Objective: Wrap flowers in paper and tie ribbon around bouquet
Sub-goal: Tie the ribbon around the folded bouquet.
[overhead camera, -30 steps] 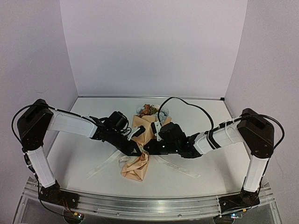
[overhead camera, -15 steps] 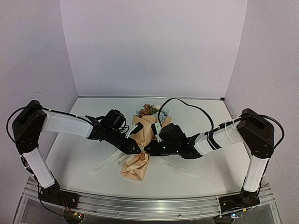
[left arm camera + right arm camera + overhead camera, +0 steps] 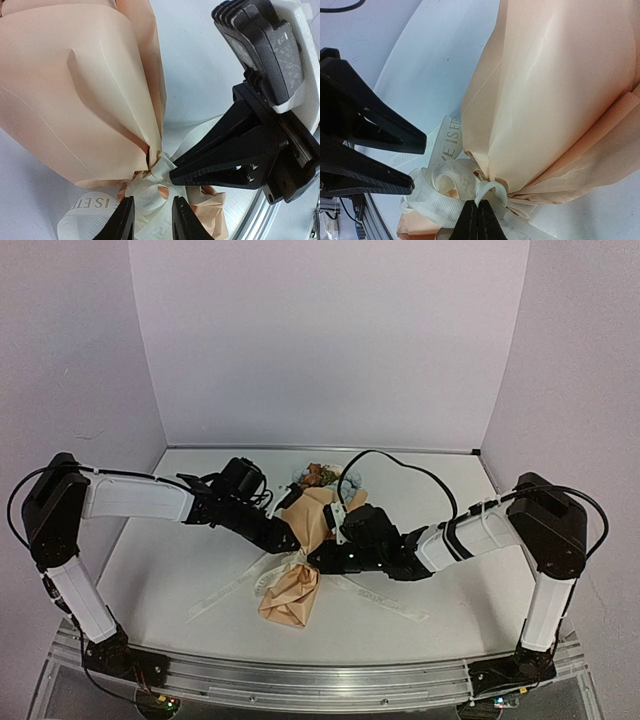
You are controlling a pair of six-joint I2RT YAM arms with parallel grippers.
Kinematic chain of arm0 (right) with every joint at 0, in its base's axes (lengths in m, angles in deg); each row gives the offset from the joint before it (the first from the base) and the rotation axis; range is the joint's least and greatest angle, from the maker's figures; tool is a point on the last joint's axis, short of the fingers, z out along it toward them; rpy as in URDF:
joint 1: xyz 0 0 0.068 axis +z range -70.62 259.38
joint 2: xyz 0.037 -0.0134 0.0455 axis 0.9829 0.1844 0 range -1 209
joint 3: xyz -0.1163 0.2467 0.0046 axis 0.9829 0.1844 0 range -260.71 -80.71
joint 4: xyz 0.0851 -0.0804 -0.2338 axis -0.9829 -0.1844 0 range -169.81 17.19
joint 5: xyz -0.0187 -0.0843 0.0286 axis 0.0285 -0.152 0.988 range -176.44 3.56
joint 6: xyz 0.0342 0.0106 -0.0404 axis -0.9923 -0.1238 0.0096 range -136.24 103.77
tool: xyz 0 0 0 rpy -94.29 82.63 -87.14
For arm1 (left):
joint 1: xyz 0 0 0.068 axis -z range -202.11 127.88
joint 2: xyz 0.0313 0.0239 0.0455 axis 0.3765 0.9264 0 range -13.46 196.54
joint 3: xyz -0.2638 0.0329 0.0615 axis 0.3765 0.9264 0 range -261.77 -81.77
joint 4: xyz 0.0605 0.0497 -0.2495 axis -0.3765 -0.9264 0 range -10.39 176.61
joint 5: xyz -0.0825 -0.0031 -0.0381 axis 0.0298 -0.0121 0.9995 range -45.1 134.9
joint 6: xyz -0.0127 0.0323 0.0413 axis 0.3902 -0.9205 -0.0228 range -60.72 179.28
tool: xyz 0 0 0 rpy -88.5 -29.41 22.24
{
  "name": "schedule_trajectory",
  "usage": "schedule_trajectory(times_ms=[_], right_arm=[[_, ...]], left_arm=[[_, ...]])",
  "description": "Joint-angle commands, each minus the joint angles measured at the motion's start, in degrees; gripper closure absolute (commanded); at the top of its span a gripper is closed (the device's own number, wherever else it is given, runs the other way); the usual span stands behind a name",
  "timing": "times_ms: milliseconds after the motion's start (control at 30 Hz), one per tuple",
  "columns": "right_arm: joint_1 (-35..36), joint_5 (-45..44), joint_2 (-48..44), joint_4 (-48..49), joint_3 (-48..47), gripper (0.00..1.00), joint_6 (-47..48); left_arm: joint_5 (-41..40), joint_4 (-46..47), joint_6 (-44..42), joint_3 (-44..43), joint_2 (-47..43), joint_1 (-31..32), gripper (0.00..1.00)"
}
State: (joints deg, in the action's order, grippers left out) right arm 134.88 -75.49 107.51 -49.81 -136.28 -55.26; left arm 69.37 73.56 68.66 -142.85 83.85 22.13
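Ribbon point(image 3: 442, 210) tails trail left and right toward the near edge of the tabletop point(image 3: 470, 595). Bouquet point(image 3: 291, 596) lies mid-tabletop, crumpled narrow end nearest, with the ribbon cinched round its neck. Right gripper point(image 3: 477, 206) is clenched on a ribbon loop at that neck. Left gripper point(image 3: 152, 204) sits just beside it on the left, released, fingers parted over the ribbon. Paper point(image 3: 75, 90) cone widens toward the far edge, and the flowers point(image 3: 316, 476) show beyond its mouth.

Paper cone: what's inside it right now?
Flower heads poke out of the paper cone's far, wide end. Their stems are covered by the paper, so I can't see them.
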Motion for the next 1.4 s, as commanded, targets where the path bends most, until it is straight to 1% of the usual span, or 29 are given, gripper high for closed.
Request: schedule_trajectory(times_ms=[0,133,433,1133,1367], right_arm=[[-0.34,0.18,-1.44,1.71,-0.15,1.0,-0.09],[-0.32,0.05,-1.33,1.94,0.04,1.0,-0.16],[-0.32,-0.32,-1.46,2.2,0.64,1.0,0.21],[-0.36,-0.63,-1.87,2.56,2.16,1.0,0.54],[-0.4,-0.68,-1.71,2.64,2.36,1.0,0.65]], left_arm=[[-2.38,-2.53,-2.0,-4.01,1.37,-0.13,0.72],[-3.25,-4.55,-2.89,-5.86,2.72,-0.13,0.71],[-2.29,-7.19,-4.64,-7.5,4.57,0.41,0.63],[0.29,-8.28,-6.82,-10.21,6.77,1.04,0.6],[-0.13,-11.06,-7.92,-12.02,8.58,1.28,0.6]])
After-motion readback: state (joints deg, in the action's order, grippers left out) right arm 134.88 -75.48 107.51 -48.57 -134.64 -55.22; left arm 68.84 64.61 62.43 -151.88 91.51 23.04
